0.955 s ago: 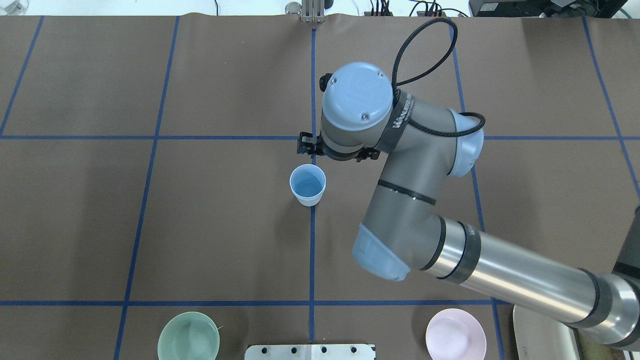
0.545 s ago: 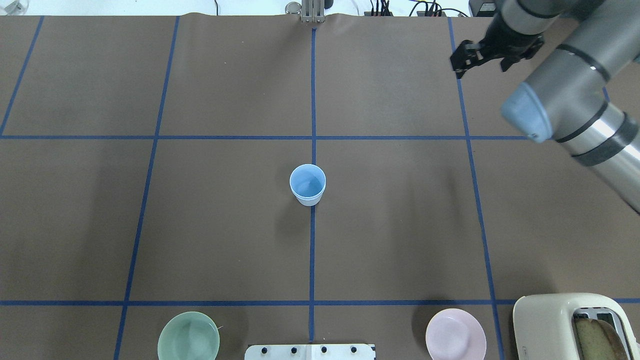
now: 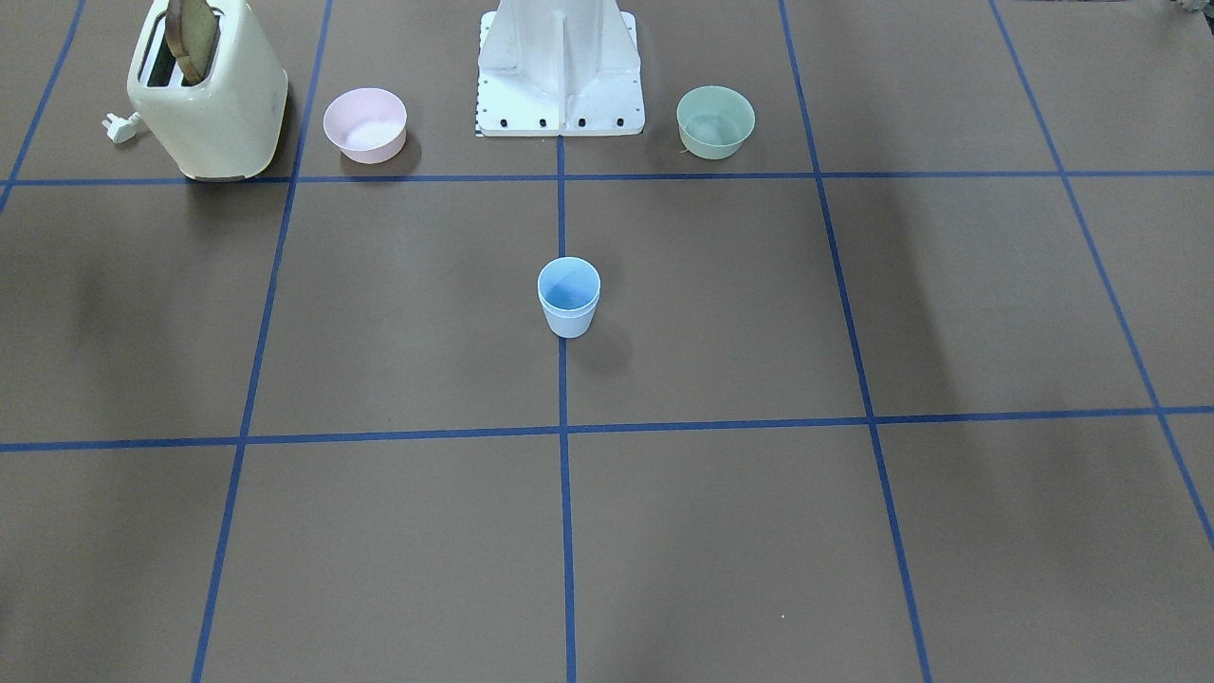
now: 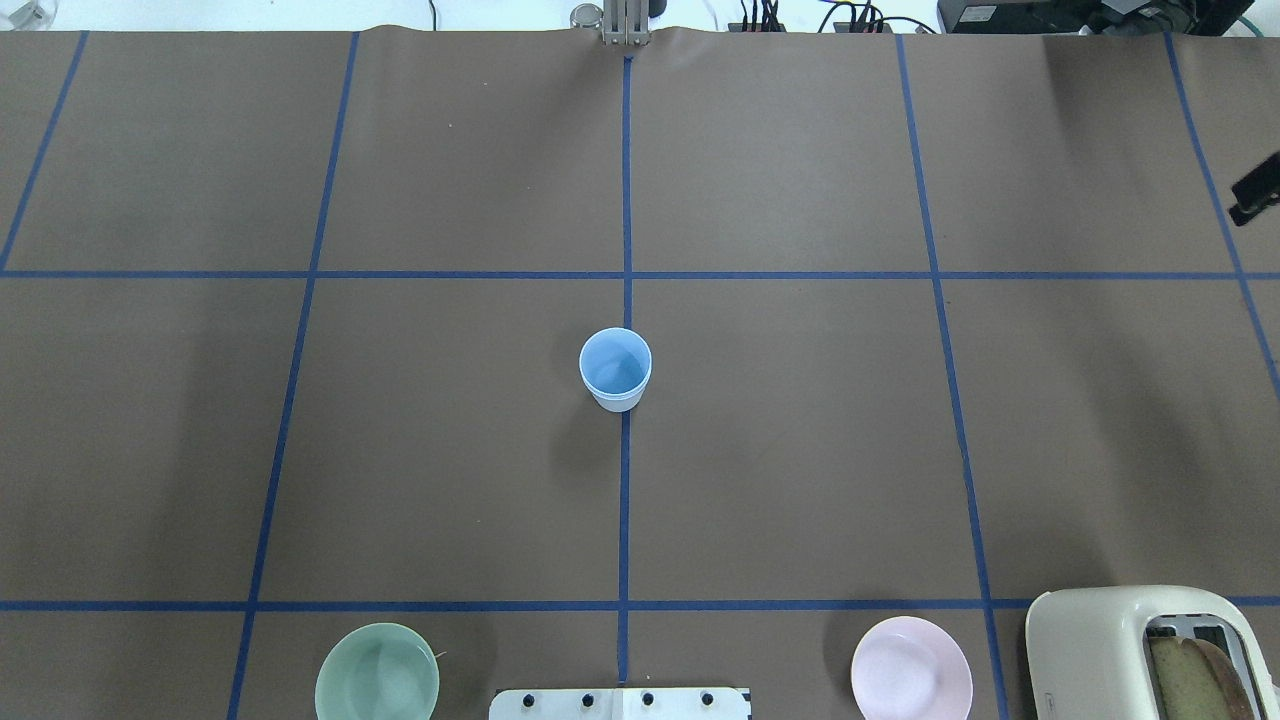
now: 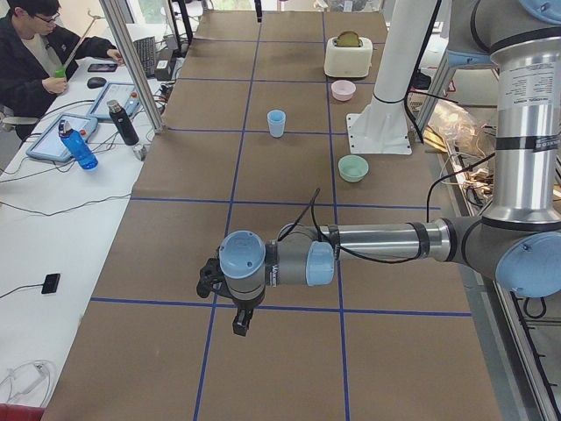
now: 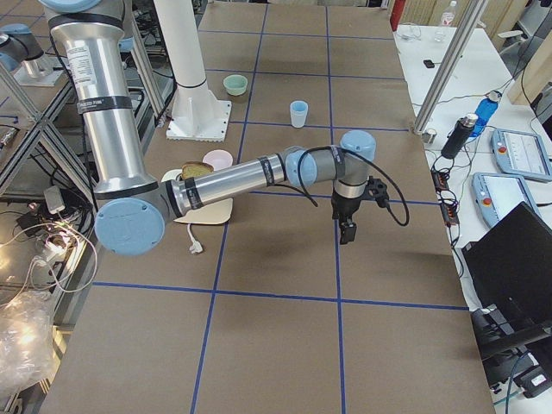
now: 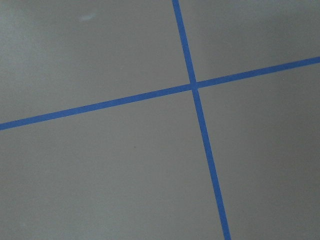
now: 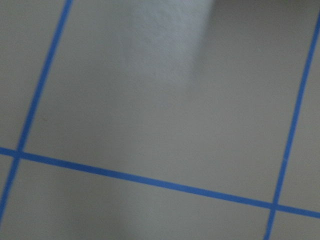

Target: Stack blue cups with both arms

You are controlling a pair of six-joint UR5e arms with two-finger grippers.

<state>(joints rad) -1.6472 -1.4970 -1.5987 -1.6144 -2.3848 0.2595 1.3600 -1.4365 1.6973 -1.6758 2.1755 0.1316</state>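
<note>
Across the brown table (image 4: 800,450), the left arm (image 5: 386,241) and right arm (image 6: 233,177) reach low over opposite ends; their printed bands are too small to read. Neither the left gripper (image 5: 238,324) nor the right gripper (image 6: 348,231) is clenched. The blue cups (image 3: 569,299), pale and smooth, stand nested upright at the table's centre, on a blue tape line (image 3: 562,398).

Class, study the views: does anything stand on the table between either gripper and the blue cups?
Nothing visible does. The blue cups stand nested at the centre of the mat; only bare mat lies between them and the left gripper or the right gripper. The green bowl, pink bowl and toaster sit near the base, off both paths.
</note>
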